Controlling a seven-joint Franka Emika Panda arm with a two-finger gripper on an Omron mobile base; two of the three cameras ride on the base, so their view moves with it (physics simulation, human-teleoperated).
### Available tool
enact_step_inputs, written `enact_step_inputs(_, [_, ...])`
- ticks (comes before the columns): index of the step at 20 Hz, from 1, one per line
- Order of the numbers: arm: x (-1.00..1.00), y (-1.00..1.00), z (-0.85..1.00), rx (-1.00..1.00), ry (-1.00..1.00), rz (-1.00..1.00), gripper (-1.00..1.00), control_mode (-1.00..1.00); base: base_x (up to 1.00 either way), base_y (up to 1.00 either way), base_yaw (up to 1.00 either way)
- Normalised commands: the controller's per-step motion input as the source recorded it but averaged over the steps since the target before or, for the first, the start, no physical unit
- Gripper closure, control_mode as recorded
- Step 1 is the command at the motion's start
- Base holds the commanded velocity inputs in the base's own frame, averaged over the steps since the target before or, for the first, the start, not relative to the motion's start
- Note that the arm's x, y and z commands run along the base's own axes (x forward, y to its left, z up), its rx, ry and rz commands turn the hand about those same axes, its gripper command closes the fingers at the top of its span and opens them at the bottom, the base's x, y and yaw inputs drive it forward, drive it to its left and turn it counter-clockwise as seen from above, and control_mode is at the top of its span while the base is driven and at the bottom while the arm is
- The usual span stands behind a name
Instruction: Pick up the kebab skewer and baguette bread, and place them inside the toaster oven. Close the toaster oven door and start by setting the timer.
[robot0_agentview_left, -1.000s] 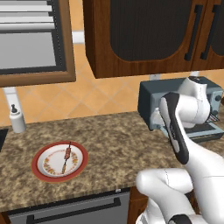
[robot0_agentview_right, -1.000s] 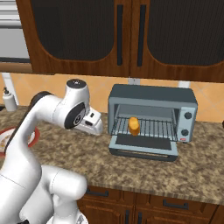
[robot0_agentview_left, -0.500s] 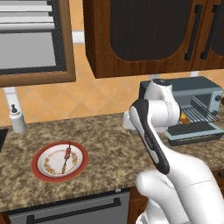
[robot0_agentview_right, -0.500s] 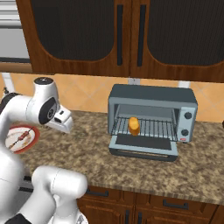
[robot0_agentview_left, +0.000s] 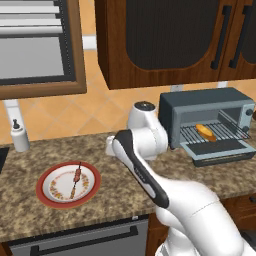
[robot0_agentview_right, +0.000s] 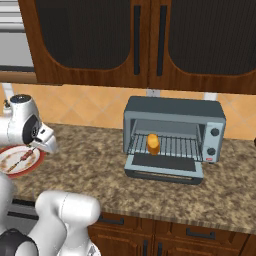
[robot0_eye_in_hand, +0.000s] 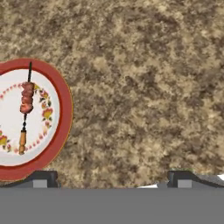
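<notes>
Left base view: my arm has swung left off the oven (robot0_agentview_left: 207, 122) in the last second and now hangs over the counter (robot0_agentview_left: 120, 192) between oven and plate (robot0_agentview_left: 68, 184). The skewer (robot0_agentview_left: 77, 178) lies on that plate, untouched. The bread (robot0_agentview_left: 206, 132) sits on the rack inside the oven, and the door (robot0_agentview_left: 220, 151) is folded down flat.

Right base view: same story from the other side. My wrist was right by the oven a second ago; now it's at the far left, just over the plate's (robot0_agentview_right: 10, 165) edge, skewer (robot0_agentview_right: 22, 158) below it. Bread (robot0_agentview_right: 153, 143) stands on the rack, door (robot0_agentview_right: 163, 166) open, knobs at the right not touched.

Hand view: my pincer (robot0_eye_in_hand: 111, 178) is spread wide with nothing in it, looking down at bare counter (robot0_eye_in_hand: 144, 87). The plate (robot0_eye_in_hand: 64, 118) has come in at the left, skewer (robot0_eye_in_hand: 26, 105) lying along it.

So I'd say bread's done and I'm on the skewer leg. I need to slide further over the plate before coming down.
</notes>
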Motion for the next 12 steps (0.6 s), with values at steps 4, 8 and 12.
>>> enact_step_inputs(4, [0.39, 0.8, -0.19, 0.0, 0.01, 0.0, -1.0, -1.0, 0.0, 0.0, 0.0])
enact_step_inputs(8, [0.43, 0.79, -0.24, 0.0, 0.01, 0.0, -1.0, -1.0, 0.0, 0.0, 0.0])
enact_step_inputs(12, [0.44, 0.76, -0.25, 0.0, 0.01, 0.0, -1.0, -1.0, 0.0, 0.0, 0.0])
